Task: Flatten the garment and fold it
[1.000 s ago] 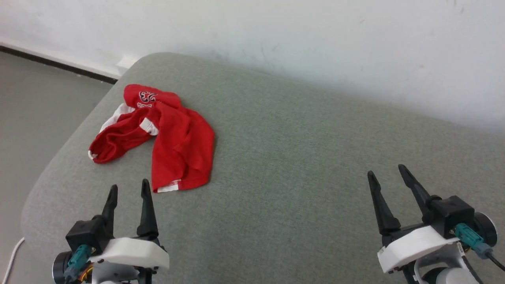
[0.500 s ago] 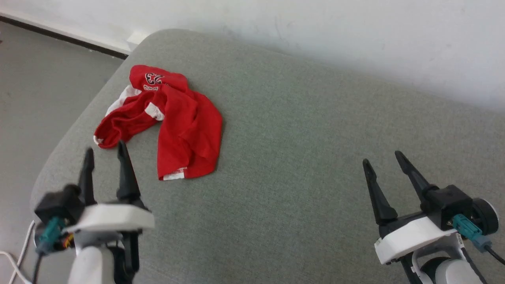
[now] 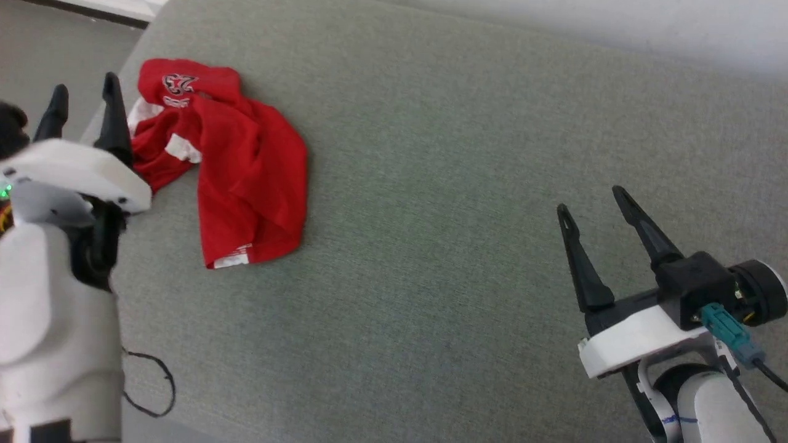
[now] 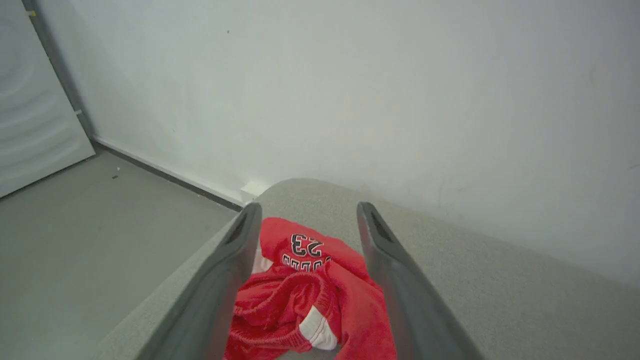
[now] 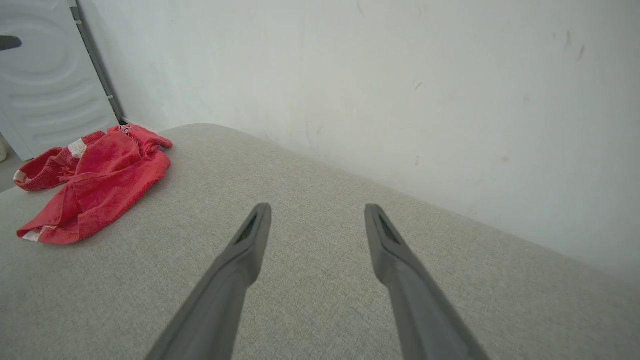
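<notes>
The garment [image 3: 240, 166] lies bunched up on the gray cushion [image 3: 443, 184], just in front of the left gripper [image 3: 85, 86], whose fingers are wide apart. The right gripper [image 3: 590, 200], fingers apart too, has it well off to its left. It looks soft, light and floppy, so a loose edge looks best to pinch.

The left gripper [image 3: 85, 89] is lifted at the left edge of the grey cushion [image 3: 431, 184], close to its far corner. Its two dark fingers are spread wide and grip nothing, tips pointing away from the robot. Its white wrist housing [image 3: 74, 172] and pale forearm [image 3: 55, 344] rise steeply beneath it. The right gripper [image 3: 590, 200] hovers over the cushion's near right part. Its jaws are likewise wide and empty, fingers slanting up and slightly left in the head view.
</notes>
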Robot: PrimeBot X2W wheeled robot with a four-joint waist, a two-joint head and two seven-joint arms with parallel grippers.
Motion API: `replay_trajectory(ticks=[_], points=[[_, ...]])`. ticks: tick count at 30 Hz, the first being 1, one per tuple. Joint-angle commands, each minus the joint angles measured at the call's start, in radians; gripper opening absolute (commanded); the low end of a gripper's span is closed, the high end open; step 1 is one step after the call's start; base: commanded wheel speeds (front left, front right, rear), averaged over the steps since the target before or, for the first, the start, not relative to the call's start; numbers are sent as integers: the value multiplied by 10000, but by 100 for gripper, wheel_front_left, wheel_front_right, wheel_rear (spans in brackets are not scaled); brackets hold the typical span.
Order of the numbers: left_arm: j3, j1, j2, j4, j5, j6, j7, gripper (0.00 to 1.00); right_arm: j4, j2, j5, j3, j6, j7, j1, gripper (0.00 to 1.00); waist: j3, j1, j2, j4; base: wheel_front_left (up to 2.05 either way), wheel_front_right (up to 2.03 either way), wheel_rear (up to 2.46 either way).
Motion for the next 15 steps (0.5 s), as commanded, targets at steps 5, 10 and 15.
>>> replay_trajectory(ticks=[5, 10, 15], points=[[-134, -1193, 827, 2114, -662, -386, 2203, 100, -88, 10, -107, 192, -9, 30, -490, 100, 1059, -2, 0, -768, 0, 0, 0], [-111, -1856, 1317, 3770, -1487, -637, 3735, 100, -190, 11, -118, 227, -9, 60, -719, 100, 1565, -2, 0, -1081, 0, 0, 0], [-22, -2136, 1507, 4873, -2268, -744, 4513, 100, -255, -1, -82, 315, -9, 117, -847, 100, 1929, -2, 0, -1385, 0, 0, 0]])
